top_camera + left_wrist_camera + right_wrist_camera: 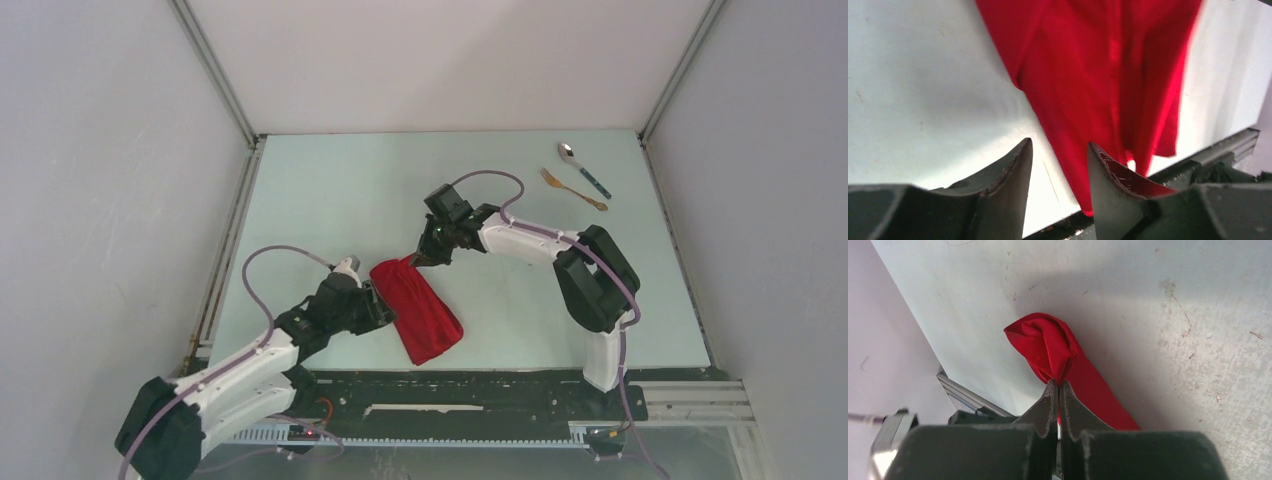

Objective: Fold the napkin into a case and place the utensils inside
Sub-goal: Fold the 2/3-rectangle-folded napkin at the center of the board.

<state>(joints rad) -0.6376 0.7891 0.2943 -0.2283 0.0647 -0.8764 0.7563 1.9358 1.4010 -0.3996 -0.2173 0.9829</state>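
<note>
While the right gripper (1058, 390) stands pressed together, pinching the raised far end of the folded napkin (420, 312), the left gripper (1059, 143) is spread just beside the napkin's left edge. The spoon (583, 168) and fork (573, 189) lie on the table (330, 190), well apart from the napkin.

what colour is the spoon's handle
The spoon handle is teal; the top view shows it best.

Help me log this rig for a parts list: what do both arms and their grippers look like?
The left arm and right arm match: white links, bulky black joints, a thin mauve cable looping along each. The left gripper and right gripper are black, with two dark, curved, tapering fingers.
</note>
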